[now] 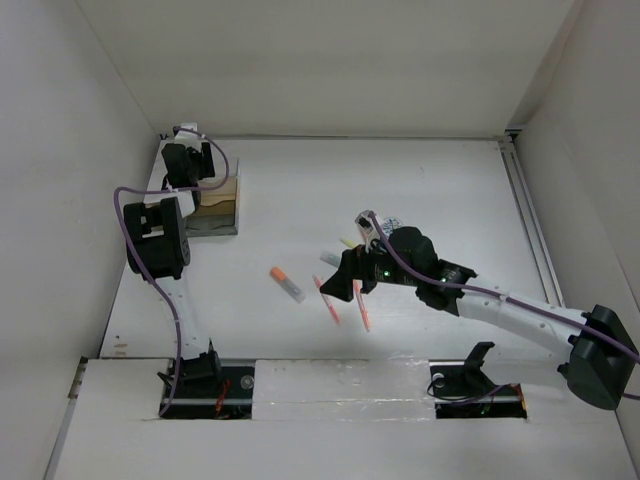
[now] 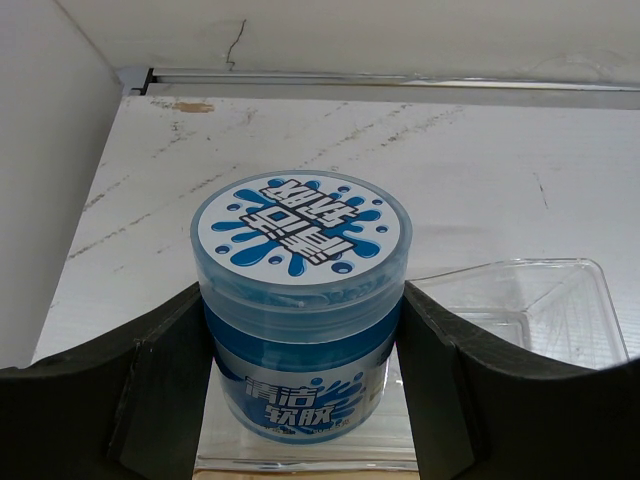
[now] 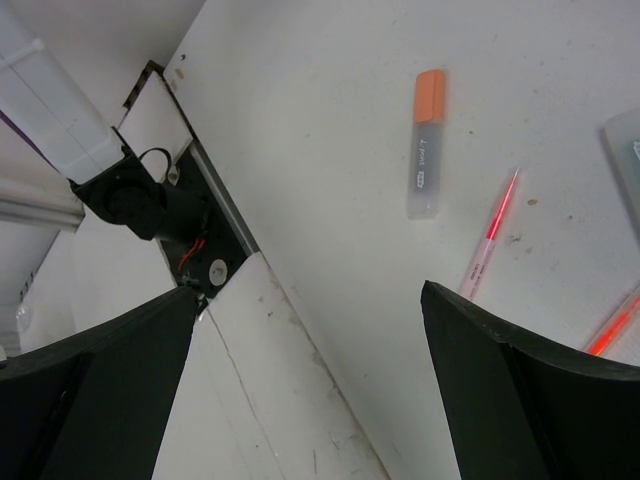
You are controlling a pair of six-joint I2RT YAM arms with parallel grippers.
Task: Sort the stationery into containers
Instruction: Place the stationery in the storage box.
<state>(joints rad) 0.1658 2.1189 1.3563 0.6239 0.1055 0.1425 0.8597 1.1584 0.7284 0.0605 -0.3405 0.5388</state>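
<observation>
Stationery is lying in two places. You are holding a blue jar [image 2: 300, 230] tight between the pads [image 2: 150, 400] of the left gripper [image 2: 300, 350] in the far left corner beside the organiser [image 1: 222, 205]. The pens [image 1: 361, 305] are lying mid-table under the right gripper [image 3: 308, 300], which is hanging wide open and gripping nothing.

The jar is posing the biggest risk. Its wall is round and slick, so it could be twisting or sliding in the pads as you are moving it. It is also looking too wide for the organiser's slots, and forcing it in could be shoving the organiser. A clear tray [image 2: 560, 300] is showing under and beside the jar, and you cannot tell whether the jar is resting on it.

The highlighter [image 3: 428, 140] and a pink pen [image 3: 490, 235] are lying flat and close together. Open jaws coming down could be catching both, or nudging one so that it is rolling away.

White walls [image 1: 60, 150] are closing you in on three sides. The table [image 1: 420, 180] is white and is showing brown scuffs, with a rail [image 2: 400, 85] running along one edge. A thin crack [image 2: 235, 40] is marking the wall above that rail.
</observation>
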